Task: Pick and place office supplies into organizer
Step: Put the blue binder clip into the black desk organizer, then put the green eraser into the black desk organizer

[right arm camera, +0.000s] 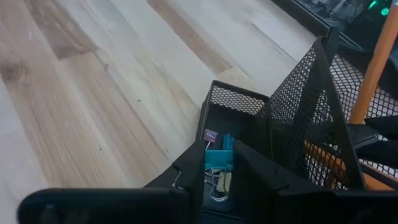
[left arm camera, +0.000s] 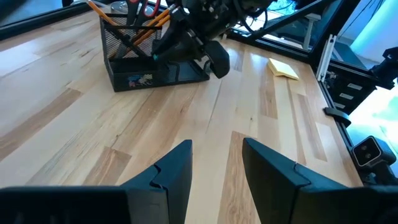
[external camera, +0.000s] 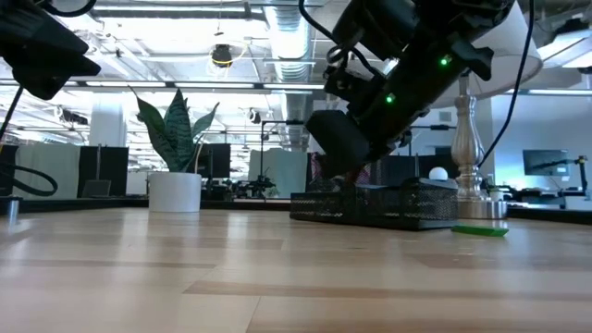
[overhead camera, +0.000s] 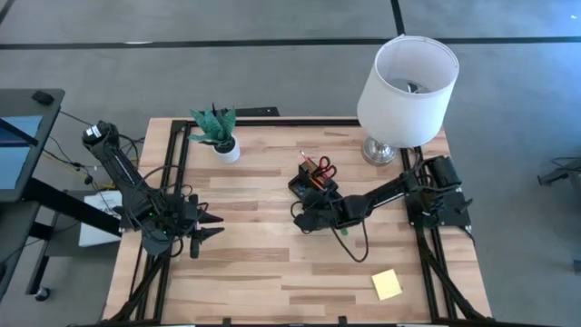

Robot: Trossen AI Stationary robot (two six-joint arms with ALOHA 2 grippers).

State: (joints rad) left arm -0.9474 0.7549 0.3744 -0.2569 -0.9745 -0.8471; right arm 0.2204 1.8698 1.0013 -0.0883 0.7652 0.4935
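The black mesh organizer (overhead camera: 313,186) stands at mid-table, with red-handled scissors (overhead camera: 324,168) and orange pencils (left arm camera: 102,12) upright in its tall part. My right gripper (right arm camera: 219,155) hovers over the organizer's low front compartment (right arm camera: 239,102), shut on a small teal binder clip (right arm camera: 219,158). A purple clip (right arm camera: 210,135) lies in that compartment. The yellow sticky-note pad (overhead camera: 386,284) lies flat near the table's near right corner. A small green block (external camera: 481,231) lies on the table beside the organizer. My left gripper (left arm camera: 217,168) waits open above the table's left side. My right gripper pinches the teal binder clip between its two fingers, with the teal body (right arm camera: 219,163) at their free ends and the silver wire handles (right arm camera: 217,182) lying back between them. The clip is lifted clear, over the organizer's low compartment. The fingers slant downward from the table's right.
A potted green plant (overhead camera: 218,136) stands at the far left and a white-shaded lamp (overhead camera: 408,82) at the far right. Black rails (overhead camera: 168,173) run along both table sides. Bare wood lies between the two arms and toward the near edge.
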